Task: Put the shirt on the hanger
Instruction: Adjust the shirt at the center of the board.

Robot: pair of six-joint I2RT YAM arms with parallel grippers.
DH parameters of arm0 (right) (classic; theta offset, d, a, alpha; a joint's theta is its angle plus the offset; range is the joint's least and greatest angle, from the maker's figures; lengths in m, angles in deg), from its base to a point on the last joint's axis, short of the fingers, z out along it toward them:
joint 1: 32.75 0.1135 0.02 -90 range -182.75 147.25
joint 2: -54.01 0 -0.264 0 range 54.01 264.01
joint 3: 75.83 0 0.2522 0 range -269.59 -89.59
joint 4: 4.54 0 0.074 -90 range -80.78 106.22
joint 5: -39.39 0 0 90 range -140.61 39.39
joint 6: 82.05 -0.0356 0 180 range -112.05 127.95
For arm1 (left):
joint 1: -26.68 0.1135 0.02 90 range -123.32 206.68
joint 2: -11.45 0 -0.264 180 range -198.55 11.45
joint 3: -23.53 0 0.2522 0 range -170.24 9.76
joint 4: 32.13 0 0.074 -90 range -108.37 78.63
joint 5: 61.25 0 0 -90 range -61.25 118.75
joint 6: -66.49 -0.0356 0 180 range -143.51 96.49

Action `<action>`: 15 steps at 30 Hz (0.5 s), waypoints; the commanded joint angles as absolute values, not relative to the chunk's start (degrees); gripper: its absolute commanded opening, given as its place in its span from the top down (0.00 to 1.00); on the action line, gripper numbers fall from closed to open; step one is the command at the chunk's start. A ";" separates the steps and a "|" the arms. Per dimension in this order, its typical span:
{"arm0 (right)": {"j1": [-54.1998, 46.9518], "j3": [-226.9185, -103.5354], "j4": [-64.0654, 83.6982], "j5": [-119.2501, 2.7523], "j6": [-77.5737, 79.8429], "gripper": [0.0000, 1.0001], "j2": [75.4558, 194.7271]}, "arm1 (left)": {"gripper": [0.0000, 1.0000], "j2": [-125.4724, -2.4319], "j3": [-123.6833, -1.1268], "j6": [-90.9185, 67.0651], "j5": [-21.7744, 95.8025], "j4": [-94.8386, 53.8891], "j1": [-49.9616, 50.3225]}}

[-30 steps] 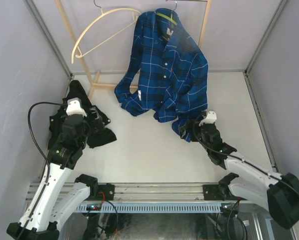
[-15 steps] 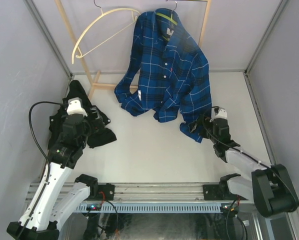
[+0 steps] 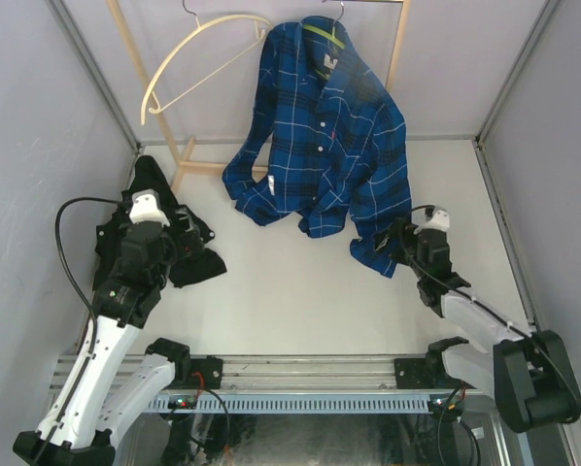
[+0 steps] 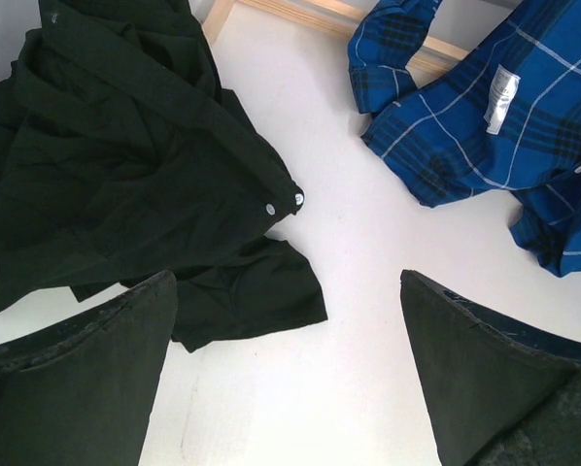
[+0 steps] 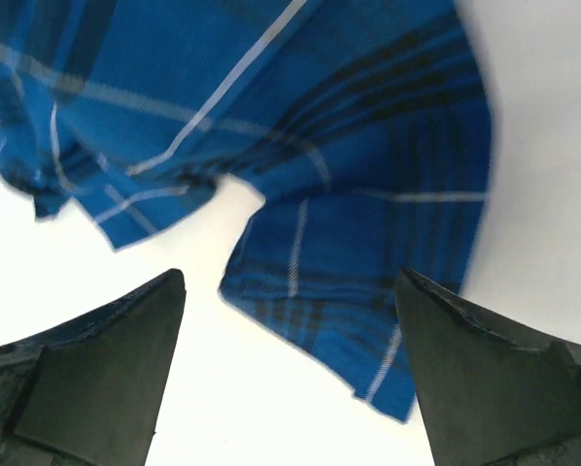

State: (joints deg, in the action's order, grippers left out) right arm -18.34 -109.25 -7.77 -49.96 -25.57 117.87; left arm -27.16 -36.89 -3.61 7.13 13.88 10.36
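So the shirt (image 3: 324, 146) hangs from its collar on the green hanger (image 3: 324, 37) at the far middle, tail spilling onto the table (image 3: 290, 291), and the right gripper (image 5: 289, 276) hovers wide open at its near-right hem, I'd guess to tidy the drape, while the left gripper (image 4: 287, 277) is open too.
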 commanded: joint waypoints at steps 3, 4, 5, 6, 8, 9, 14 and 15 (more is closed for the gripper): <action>-27.68 -110.95 -2.50 -44.83 -27.30 0.11 115.01 | 0.00 -27.75 -36.29 -4.43 8.53 12.34 10.74; -28.59 -110.94 -3.01 -45.36 -27.29 0.11 115.69 | 0.00 -27.82 -36.25 -4.43 8.55 12.32 10.71; -29.37 -110.95 -3.79 -45.82 -27.07 0.10 116.34 | 0.00 -27.71 -36.12 -4.45 8.62 12.37 10.72; -30.22 -110.95 -5.04 -46.54 -26.76 0.10 117.04 | 0.00 -27.59 -36.09 -4.44 8.56 12.32 10.73; -32.42 -111.01 -7.86 -49.07 -26.71 0.10 119.19 | 0.00 -27.35 -35.96 -4.43 8.54 12.34 10.78; -33.70 -111.14 -9.39 -51.08 -26.94 0.10 120.35 | 0.00 -27.27 -35.80 -4.39 8.60 12.31 10.79; -39.80 -112.78 -18.42 -67.33 -28.64 0.12 128.92 | 0.00 -27.42 -35.94 -4.43 8.93 12.27 10.74; -40.67 -113.43 -19.76 -70.02 -29.19 0.12 130.79 | 0.00 -27.47 -36.02 -4.42 9.04 12.25 10.74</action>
State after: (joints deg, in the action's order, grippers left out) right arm -37.44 -109.89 -9.63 -55.93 -26.81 125.45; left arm -27.86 -36.89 -3.61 8.15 13.88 10.36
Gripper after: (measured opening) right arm 0.891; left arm 0.998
